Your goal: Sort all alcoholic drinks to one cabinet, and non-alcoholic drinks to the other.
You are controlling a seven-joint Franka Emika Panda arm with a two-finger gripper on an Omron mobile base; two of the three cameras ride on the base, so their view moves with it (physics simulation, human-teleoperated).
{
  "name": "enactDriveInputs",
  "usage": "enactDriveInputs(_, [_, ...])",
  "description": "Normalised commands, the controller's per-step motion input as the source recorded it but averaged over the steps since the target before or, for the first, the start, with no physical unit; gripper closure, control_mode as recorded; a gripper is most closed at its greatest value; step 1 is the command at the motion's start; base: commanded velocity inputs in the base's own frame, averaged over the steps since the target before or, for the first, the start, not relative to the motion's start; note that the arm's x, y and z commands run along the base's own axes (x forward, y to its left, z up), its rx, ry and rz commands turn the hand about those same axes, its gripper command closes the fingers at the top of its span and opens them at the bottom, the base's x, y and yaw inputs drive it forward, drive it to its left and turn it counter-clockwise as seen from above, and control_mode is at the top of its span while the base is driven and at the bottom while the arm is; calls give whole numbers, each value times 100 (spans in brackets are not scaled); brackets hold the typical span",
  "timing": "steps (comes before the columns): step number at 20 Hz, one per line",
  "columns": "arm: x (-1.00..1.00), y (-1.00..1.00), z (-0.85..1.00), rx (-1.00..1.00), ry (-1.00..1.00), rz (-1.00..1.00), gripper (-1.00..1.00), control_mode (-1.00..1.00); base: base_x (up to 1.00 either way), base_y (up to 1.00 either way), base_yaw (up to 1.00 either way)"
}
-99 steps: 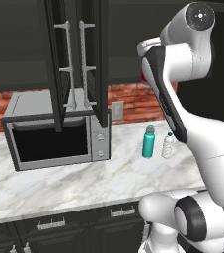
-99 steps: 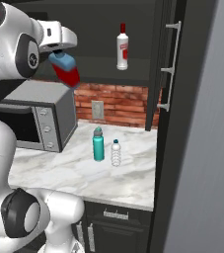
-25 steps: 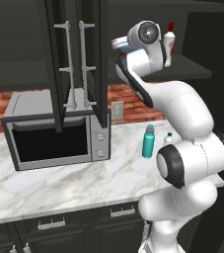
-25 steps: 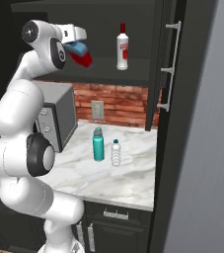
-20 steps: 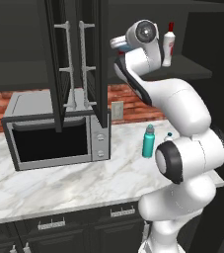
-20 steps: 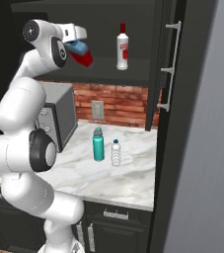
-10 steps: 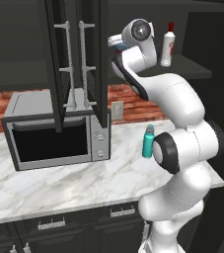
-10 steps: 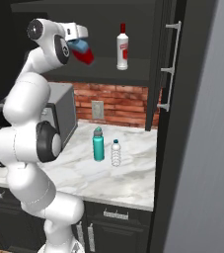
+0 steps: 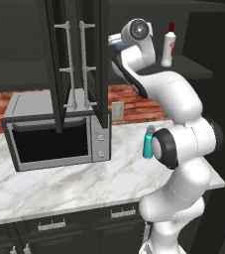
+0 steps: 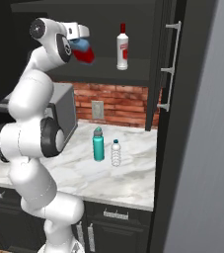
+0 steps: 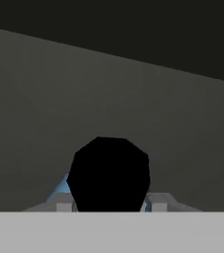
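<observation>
My gripper (image 10: 80, 43) is shut on the squat blue bottle with the red label (image 10: 85, 53), held tilted just above the left part of the open cabinet's dark shelf (image 10: 138, 75). In the hand view its black cap (image 11: 108, 173) sits right between my fingers, against the dark cabinet wall. The slim white bottle with the red cap (image 10: 123, 46) (image 9: 168, 45) stands upright on the same shelf, to the right of my hand. Down on the marble counter the teal bottle (image 10: 98, 145) (image 9: 147, 143) and the small clear ribbed bottle (image 10: 115, 153) stand side by side.
The cabinet's tall black door (image 10: 170, 64) with its silver bar handle stands open at the right. More open black doors (image 9: 79, 59) hang above the microwave (image 9: 54, 134) at the left. A brick backsplash (image 10: 123, 106) runs behind the counter (image 9: 59, 183).
The arm's lower links have swung a little, while the hand and the blue bottle have stayed almost in place at the shelf. The other bottles have not moved.
</observation>
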Motion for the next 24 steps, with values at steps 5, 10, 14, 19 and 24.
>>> enactDriveInputs(5, [20,0,-4,1,0,-1,-100,-100,0,0,0])
enactDriveInputs(10, [26,0,-3,1,-2,-1,-100,-100,0,0,0])
enactDriveInputs(14, [31,0,-8,1,-4,0,-100,-100,0,0,0])
enactDriveInputs(19, [24,0,-1,0,-3,-1,-100,-100,0,0,0])
enactDriveInputs(24, [28,0,0,0,-1,-1,-100,-100,0,0,0])
